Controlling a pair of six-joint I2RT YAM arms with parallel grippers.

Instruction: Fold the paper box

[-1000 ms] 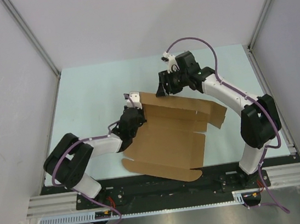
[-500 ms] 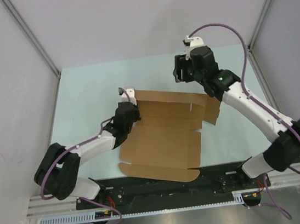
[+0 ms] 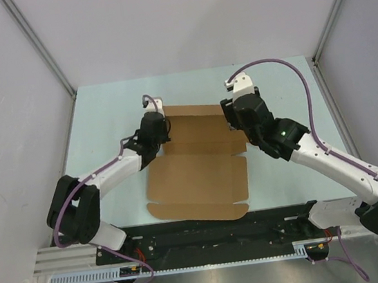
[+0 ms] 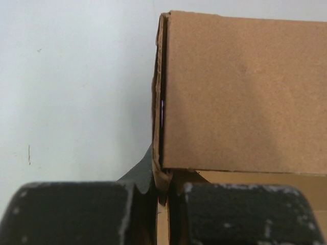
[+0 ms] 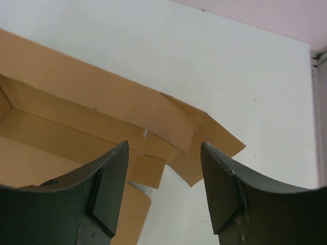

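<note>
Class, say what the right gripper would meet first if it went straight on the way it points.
The right gripper would likely meet the box at its folded corner; depth is unclear.

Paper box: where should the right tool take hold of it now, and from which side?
Probably the loose flap at the right end of the paper box's raised back wall, from above, right tool astride its thin edge: it sticks outward, unfolded. The left tool pinches the wall's left end.

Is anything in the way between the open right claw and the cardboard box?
Nothing visible. The right gripper is open and points straight at the paper box, at its folded corner flap, with no object between them. The left gripper pinches the box's other side wall.
</note>
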